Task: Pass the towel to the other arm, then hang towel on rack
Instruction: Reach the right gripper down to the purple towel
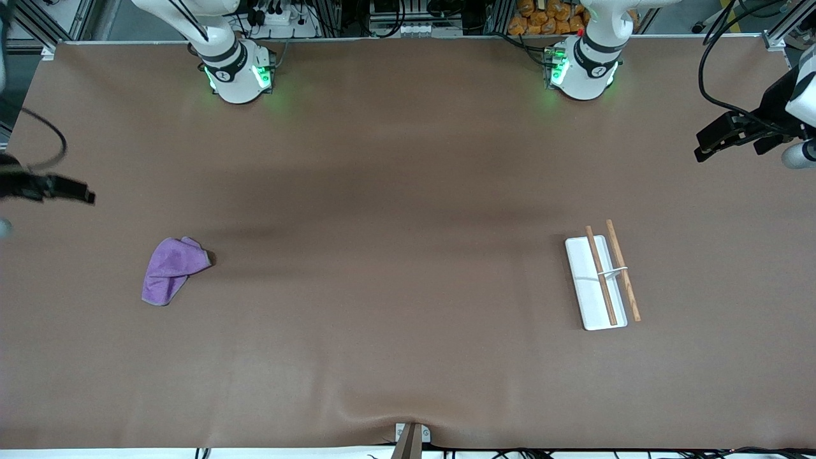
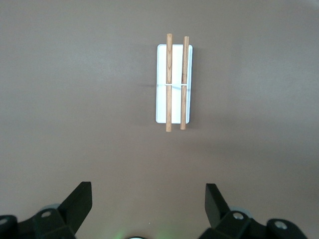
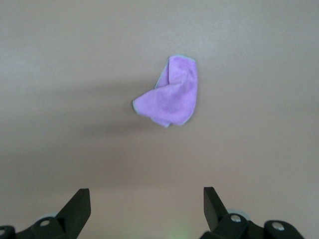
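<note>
The purple towel [image 1: 172, 269] lies crumpled on the brown table toward the right arm's end; it also shows in the right wrist view [image 3: 172, 97]. The rack [image 1: 583, 274], a white base with two brown rods [image 1: 621, 268], lies toward the left arm's end and shows in the left wrist view [image 2: 173, 82]. My right gripper [image 1: 86, 194] hangs high over the table's edge at its own end, open and empty [image 3: 147, 195], apart from the towel. My left gripper [image 1: 701, 153] hangs high over the table's edge at its own end, open and empty [image 2: 148, 191], apart from the rack.
The two arm bases [image 1: 239, 73] [image 1: 583, 70] stand along the table's edge farthest from the front camera. A small camera mount [image 1: 411, 440] sits at the nearest edge. Bare brown mat [image 1: 395, 268] lies between towel and rack.
</note>
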Controlling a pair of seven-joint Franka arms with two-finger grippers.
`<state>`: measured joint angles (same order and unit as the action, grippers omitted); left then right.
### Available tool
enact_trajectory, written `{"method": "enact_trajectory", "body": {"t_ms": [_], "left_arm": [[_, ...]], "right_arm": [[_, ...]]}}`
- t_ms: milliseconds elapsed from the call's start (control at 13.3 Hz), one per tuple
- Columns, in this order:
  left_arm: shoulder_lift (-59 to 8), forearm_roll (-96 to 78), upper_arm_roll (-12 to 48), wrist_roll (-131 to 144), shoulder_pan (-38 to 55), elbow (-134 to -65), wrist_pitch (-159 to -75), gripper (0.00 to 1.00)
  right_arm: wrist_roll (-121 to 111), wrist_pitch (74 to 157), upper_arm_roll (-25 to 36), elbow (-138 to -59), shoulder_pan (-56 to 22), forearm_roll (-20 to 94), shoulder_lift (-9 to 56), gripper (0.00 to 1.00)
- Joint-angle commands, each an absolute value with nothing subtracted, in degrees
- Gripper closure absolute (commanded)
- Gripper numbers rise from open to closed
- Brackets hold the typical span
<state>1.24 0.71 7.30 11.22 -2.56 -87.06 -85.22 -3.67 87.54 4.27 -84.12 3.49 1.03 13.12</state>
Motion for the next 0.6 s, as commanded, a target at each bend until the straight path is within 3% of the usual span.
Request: {"method": "enact_trajectory", "body": {"t_ms": [0, 301, 527], "left_arm": [[1.7, 0.0, 7.1, 10.0, -2.6, -86.7, -84.6, 0.00], [2.0, 0.0, 7.2, 9.9, -2.7, -86.8, -84.5, 0.00], [1.8, 0.0, 7.1, 9.8, -2.7, -86.9, -84.5, 0.00]], "right_arm": [[-2.7, 91.3, 3.6, -83.2, 5.5, 0.5, 19.2, 0.00], [0.2, 102.1, 3.5, -83.2, 6.9, 1.8, 28.0, 0.00], [1.8, 104.9, 3.5, -83.1, 7.5, 2.5, 32.8, 0.00]]}}
